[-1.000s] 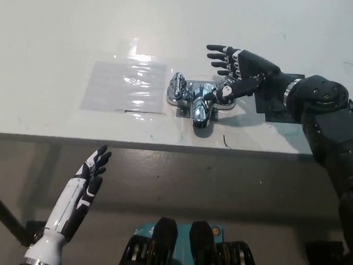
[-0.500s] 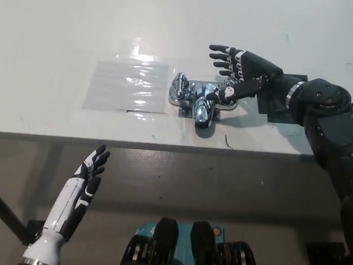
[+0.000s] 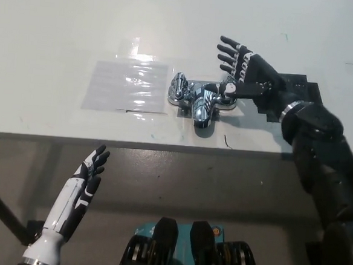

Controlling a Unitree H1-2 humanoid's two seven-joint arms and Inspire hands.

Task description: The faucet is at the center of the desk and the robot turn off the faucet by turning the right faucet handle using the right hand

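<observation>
While beside faucet (image 3: 200,101) — plastic sheet (image 3: 127,85)

plain white desk (image 3: 62,27), chrome faucet (image 3: 202,101) sitting about center, clear shiny plastic sheet (image 3: 128,85) just left of it, black patch (image 3: 295,86) off to the right

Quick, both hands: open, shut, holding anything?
Left hand: open, holding nothing, below the desk edge.
Right hand: open, fingers spread, beside the right faucet handle, not gripping it.
</observation>
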